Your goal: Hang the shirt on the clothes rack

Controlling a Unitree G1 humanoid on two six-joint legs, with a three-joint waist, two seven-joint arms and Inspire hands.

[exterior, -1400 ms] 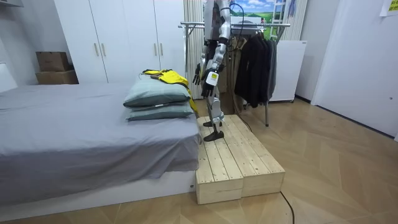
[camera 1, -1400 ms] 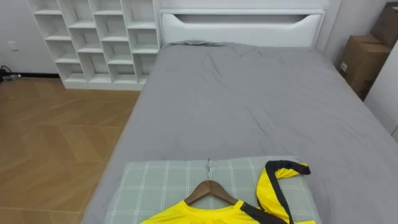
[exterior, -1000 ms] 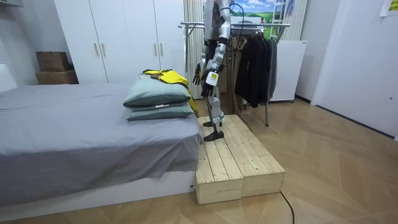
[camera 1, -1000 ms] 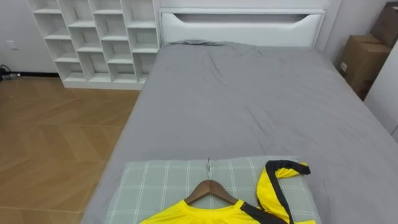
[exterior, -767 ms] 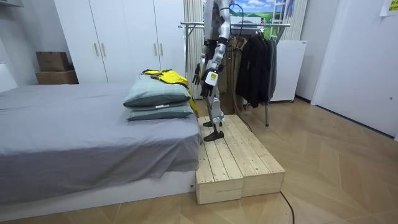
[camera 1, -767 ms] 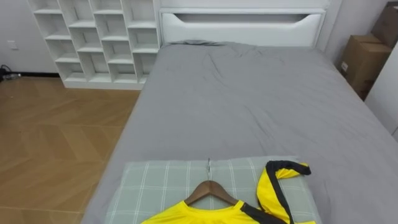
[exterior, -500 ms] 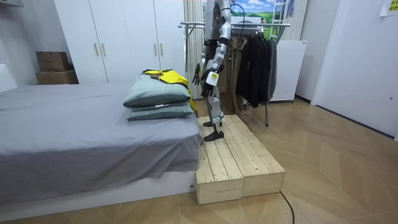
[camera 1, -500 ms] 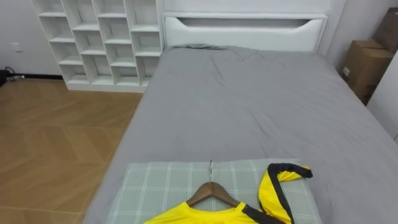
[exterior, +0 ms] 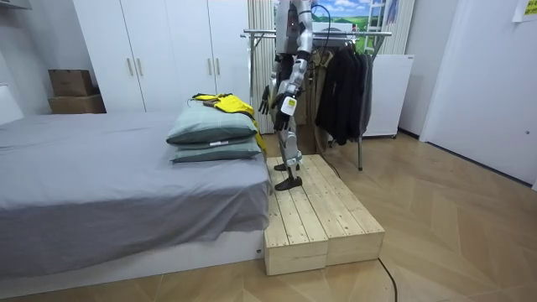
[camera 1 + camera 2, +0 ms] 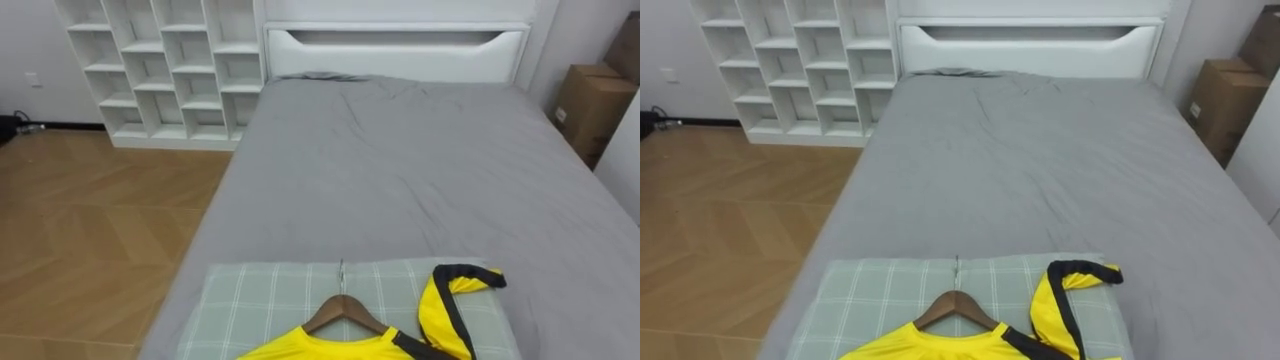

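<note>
**Task item.** We find the yellow shirt [image 10: 300,350], trimmed in black, lying on the wooden hanger [image 10: 343,312]. The hanger's shoulders sit inside the neck opening and its metal hook points toward the headboard [image 10: 395,50]. Shirt and hanger rest on a green checked pillow [image 10: 260,300] at the near end of the bed [image 10: 400,170]. One sleeve is folded up to the right of the hanger, with its black cuff edge uppermost. In the room view this pillow lies on top of a second pillow [image 9: 214,152].

**Robot position.** We see the robot standing upright on a wooden platform [image 9: 315,210] that butts against the pillow end of the bed. It faces the bed. A clothes rack [image 9: 336,33] carrying dark garments [image 9: 344,92] stands directly behind it.

**Hand state.** The left hand [image 9: 270,104] hangs at the robot's side, level with the pillows and near the shirt but apart from it. This hand is fully open.

**Surroundings.** A white cubby shelf unit [image 10: 165,65] stands left of the headboard on the wooden floor [image 10: 90,220]. A cardboard box [image 10: 580,105] sits to the right of the bed.
</note>
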